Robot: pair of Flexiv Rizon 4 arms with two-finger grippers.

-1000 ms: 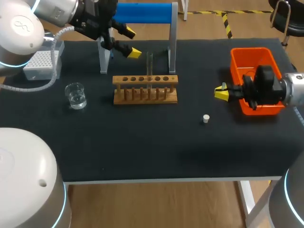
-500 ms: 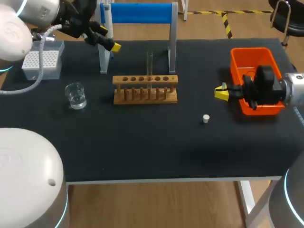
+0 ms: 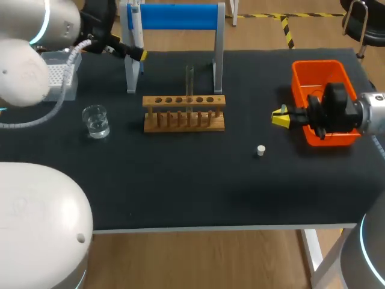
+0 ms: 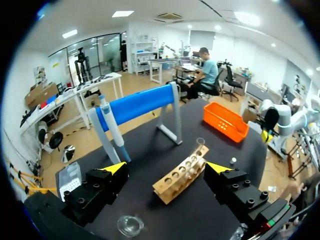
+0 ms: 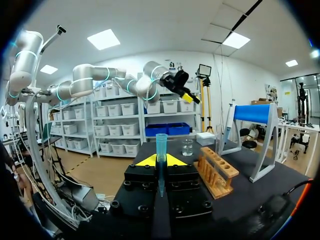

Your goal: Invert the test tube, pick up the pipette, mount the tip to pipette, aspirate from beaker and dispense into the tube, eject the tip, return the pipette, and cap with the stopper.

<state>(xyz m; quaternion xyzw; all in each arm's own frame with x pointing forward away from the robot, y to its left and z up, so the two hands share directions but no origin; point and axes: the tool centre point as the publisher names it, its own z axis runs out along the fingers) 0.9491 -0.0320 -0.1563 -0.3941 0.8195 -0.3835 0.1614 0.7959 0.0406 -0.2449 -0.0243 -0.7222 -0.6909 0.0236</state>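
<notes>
A clear test tube stands upright in the wooden rack. The pipette hangs on the left post of the blue stand. In the head view my left gripper is beside that post, above the table's back left. The left wrist view shows this left gripper open and empty, high above the rack, with the pipette ahead. My right gripper, by the orange bin, is shut on a blue pipette tip. A water beaker stands left of the rack. The white stopper lies on the mat.
A grey tip box sits at the back left, partly behind my left arm. The orange bin stands at the right edge, with my right arm over its front. The black mat lies bare in front of the rack.
My left arm has swung left and back, its gripper passing from in front of the stand to beside the stand's left post. The right arm has stayed still with the tip.
</notes>
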